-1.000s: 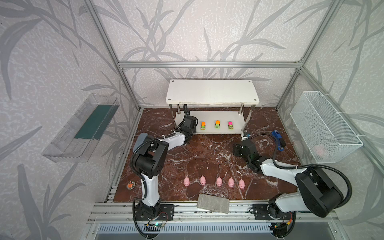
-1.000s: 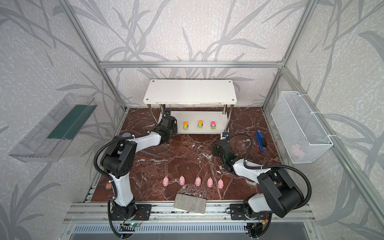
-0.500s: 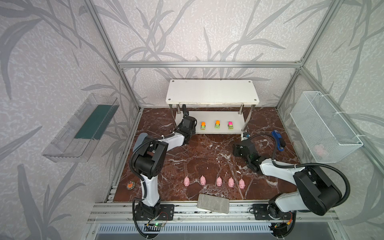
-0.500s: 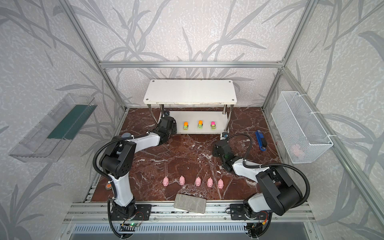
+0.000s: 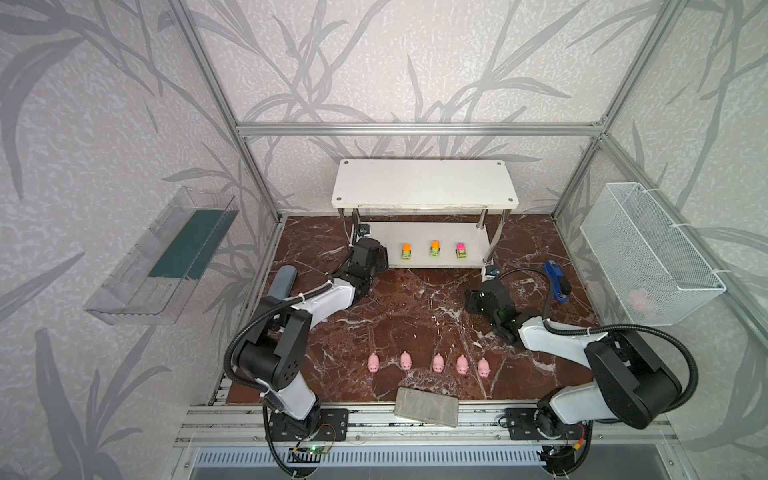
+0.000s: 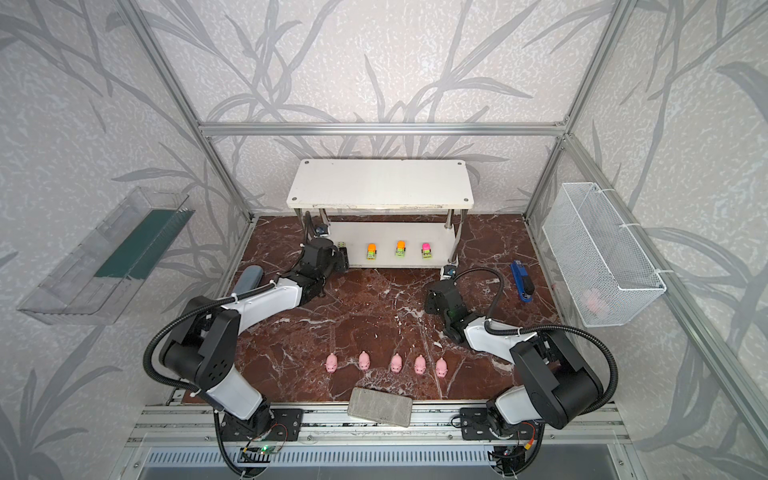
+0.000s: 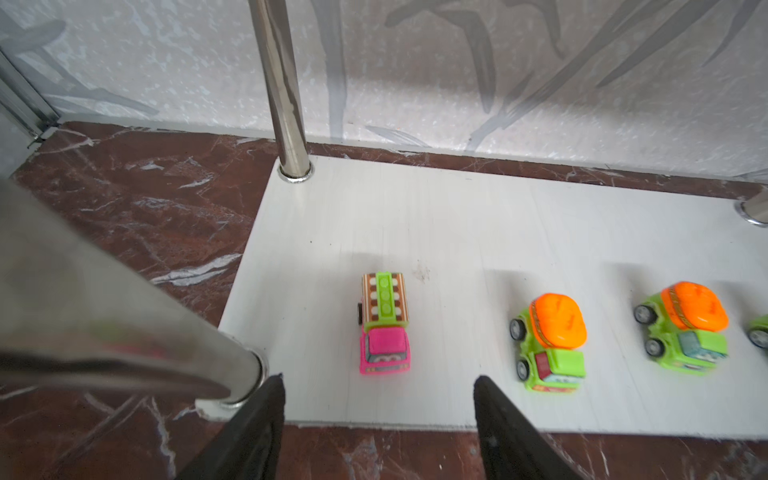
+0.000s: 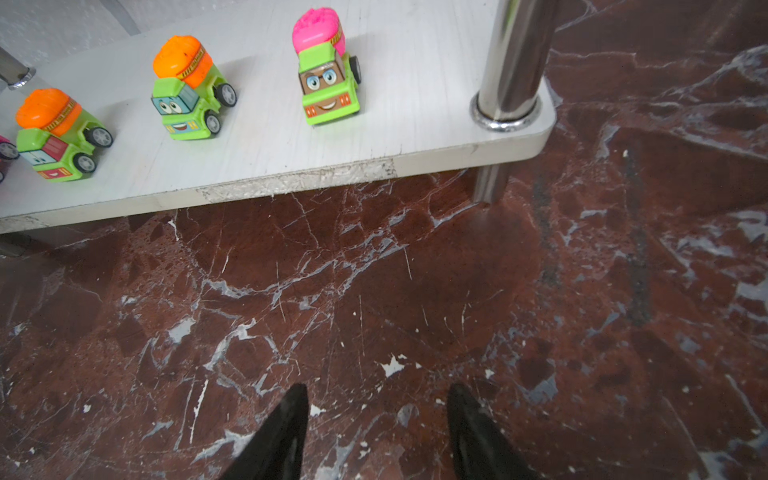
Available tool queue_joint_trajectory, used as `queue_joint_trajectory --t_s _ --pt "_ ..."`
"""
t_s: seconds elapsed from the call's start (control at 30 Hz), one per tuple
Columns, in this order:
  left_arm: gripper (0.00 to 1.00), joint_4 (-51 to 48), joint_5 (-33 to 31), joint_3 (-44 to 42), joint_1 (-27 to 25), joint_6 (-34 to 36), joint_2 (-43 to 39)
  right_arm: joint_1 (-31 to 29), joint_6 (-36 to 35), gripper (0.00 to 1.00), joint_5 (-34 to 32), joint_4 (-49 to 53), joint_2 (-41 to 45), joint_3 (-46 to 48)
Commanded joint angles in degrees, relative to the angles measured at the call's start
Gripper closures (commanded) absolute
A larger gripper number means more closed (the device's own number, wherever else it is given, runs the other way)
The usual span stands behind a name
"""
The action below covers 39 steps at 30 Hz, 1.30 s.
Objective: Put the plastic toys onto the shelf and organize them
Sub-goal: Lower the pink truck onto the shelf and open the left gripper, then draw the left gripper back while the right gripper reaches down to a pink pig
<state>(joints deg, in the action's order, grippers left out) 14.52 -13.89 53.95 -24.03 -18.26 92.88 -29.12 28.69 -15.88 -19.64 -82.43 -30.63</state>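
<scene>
Red-brown marble tabletop (image 5: 415, 299) floors a wallpapered cell, and the white two-tier shelf (image 5: 424, 183) stands against the back wall, upper middle of both top views. Four toy trucks stand in an evenly spaced row on its lower board (image 7: 457, 216), all nose-out toward the front edge, which looks like deliberate ordering. In the left wrist view the pink-cab truck (image 7: 384, 326) sits left of centre, near the blurred front chrome post (image 7: 124, 332), with two orange-topped trucks (image 7: 550, 343) to its right. The pink-topped truck (image 8: 326, 75) closes the row at the top of the right wrist view.

The left gripper (image 7: 379, 384) points at the pink-cab truck with its fingers (image 7: 266, 415) spread wide and empty. The truck stands free just beyond their tips, and that spread gives room to back away without nudging it. The right gripper (image 8: 378, 390) hovers low over bare marble before the shelf's right end, fingers moderately apart and holding nothing, seemingly parked clear.

Five pink pigs (image 5: 434, 362) line the tabletop in the lower middle of both top views, well apart from the shelf, so that half is not yet done.
</scene>
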Motion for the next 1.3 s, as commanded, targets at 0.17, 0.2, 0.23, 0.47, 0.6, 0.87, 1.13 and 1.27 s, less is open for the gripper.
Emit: queue_joint_trajectory --t_s 0.17,0.2,0.23,0.47,0.6,0.87,1.13,1.27 --pt "0.27 0.5 3.6 -7.7 -1.9 -2.2 -10.0 0.2 1.7 0.44 1.3 9.7 7.4 0.3" --pt "0.26 0.4 3.8 -8.3 -2.2 -2.0 -11.2 0.1 1.9 0.44 1.9 11.7 9.0 0.5" --pt "0.26 0.5 4.1 -9.1 -2.6 -1.7 -12.5 -0.1 1.9 0.43 2.4 13.8 10.6 0.7" --pt "0.24 -1.2 2.2 -12.9 -4.4 0.9 -21.0 -7.6 2.8 0.37 -0.1 34.0 22.4 -0.2" --pt "0.24 0.5 0.7 -14.9 -4.4 0.5 -24.7 -13.5 6.6 0.34 -2.2 46.9 27.8 -1.7" --pt "0.24 4.7 1.1 -16.2 -4.4 -0.5 -23.9 -24.6 20.2 0.33 -4.0 59.3 30.1 0.7" --pt "0.24 7.3 3.0 -15.8 -4.4 -1.3 -21.9 -29.2 27.8 0.34 -5.0 58.6 26.7 3.2" --pt "0.24 7.4 2.9 -16.0 -4.4 -1.3 -22.0 -30.8 29.4 0.36 -4.0 57.0 26.0 4.6"
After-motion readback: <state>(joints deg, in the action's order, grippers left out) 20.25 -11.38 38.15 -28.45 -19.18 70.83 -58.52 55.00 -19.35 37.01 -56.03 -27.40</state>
